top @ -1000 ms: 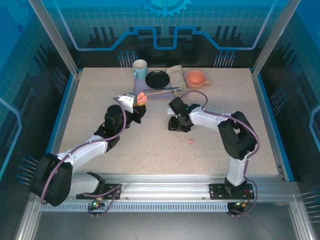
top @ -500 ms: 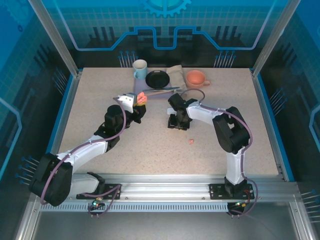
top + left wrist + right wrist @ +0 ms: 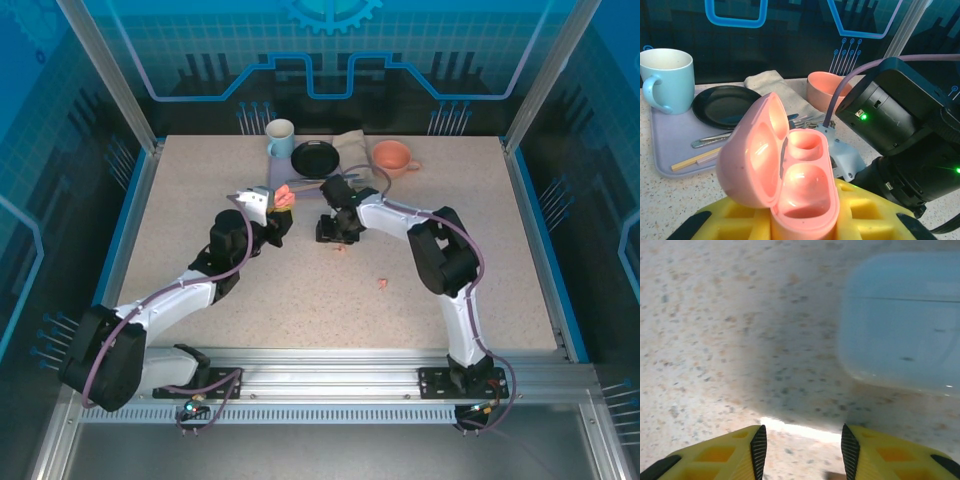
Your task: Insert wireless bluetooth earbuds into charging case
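The speckled tabletop is the biggest thing here. Two arms lie across it. The left arm reaches up from the near left corner. The right arm bends in from the right, toward the middle.

At the back sits a pale purple tray. On it are a light blue mug and a black plate. A wooden stick and a metal piece of cutlery lie on it too. A grey cloth is to the right of the plate, and a pink mug stands to the right of it.

The left gripper is clamped on the pink charging case. Its yellow fingers press the bottom half from both sides and hold it up off the tabletop. The lid is tipped back to the left, so the case is open. Both little cups inside have nothing in them.

The right gripper is down low over the tabletop, just to the right of the case. Its yellow fingers are spread apart, with bare tabletop between them. A pale blue rounded thing sits just ahead of it. It is too blurry to name.

One pink earbud lies by itself on the tabletop, well apart from the case. A tiny pink bit lies just below the right gripper. It is too small to tell what it is.
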Robot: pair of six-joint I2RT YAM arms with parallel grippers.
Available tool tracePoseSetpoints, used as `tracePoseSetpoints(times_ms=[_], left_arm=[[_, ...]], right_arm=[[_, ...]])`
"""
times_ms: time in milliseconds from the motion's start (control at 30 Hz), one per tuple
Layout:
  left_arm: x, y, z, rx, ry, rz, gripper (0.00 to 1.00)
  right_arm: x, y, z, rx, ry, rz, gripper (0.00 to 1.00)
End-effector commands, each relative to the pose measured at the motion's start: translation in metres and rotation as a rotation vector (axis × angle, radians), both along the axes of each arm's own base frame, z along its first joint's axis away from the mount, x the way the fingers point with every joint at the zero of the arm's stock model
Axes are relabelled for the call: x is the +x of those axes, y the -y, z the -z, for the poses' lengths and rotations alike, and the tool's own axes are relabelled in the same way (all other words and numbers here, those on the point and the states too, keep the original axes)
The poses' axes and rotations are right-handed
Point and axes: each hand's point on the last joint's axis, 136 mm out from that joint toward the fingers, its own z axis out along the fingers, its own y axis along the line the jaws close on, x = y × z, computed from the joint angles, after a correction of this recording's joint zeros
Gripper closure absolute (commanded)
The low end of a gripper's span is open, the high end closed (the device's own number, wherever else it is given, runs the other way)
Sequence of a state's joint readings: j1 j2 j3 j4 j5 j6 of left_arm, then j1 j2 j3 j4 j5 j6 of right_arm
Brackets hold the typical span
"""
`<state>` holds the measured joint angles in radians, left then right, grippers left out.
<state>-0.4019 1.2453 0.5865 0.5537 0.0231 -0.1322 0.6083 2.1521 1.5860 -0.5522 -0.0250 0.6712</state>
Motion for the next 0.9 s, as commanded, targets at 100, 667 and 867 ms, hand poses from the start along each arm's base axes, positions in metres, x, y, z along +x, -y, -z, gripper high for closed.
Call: tracePoseSetpoints(times_ms=[100, 667, 867], left_arm=[[0.006, 0.003, -0.02, -0.024, 0.045, 0.013, 1.0], [0.007, 0.004, -0.019, -0.024, 0.044, 0.015, 1.0], [0.005, 0.003, -0.018, -0.028, 0.042, 0.014, 1.0]], right_arm=[[-0.008, -0.005, -0.016, -0.022, 0.057, -0.056, 0.52], [-0.018, 0.001, -0.019, -0.041, 0.046, 0.048, 0.5], [-0.044, 0.012, -0.008, -0.047, 0.01, 0.028, 0.51]])
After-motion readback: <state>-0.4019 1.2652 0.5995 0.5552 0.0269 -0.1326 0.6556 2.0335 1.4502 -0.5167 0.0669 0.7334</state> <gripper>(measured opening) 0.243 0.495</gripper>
